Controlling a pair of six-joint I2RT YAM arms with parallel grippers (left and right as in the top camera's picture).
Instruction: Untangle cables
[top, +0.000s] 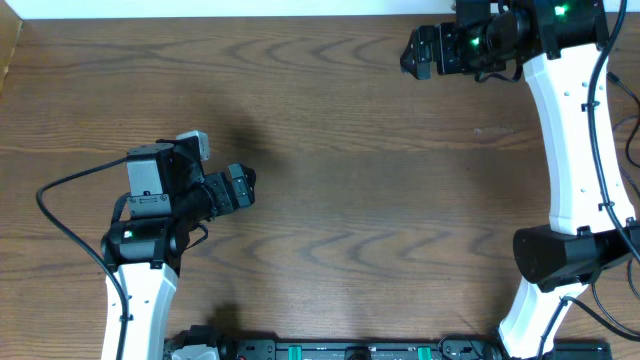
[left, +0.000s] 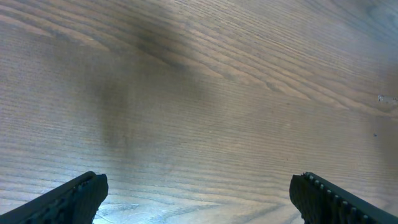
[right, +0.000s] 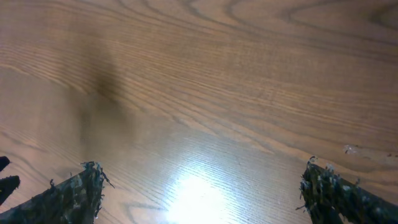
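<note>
The cables are out of view in both wrist views; only bare wood grain shows. My left gripper (top: 248, 186) hovers over the left half of the table, pointing right. In the left wrist view, the left gripper (left: 199, 190) is open, its two black fingertips (left: 78, 196) far apart with only tabletop between them. My right gripper (top: 410, 52) is at the far right of the table, pointing left. The right wrist view shows the right gripper (right: 202, 183) open too, with frayed dark pads (right: 333, 193) wide apart over a bright glare on the wood.
The wooden table (top: 350, 170) fills the scene. A thick black arm wire (top: 60, 215) loops out to the left of the left arm. A black equipment rail (top: 350, 350) runs along the front edge. The white right arm (top: 565, 150) stands along the right side.
</note>
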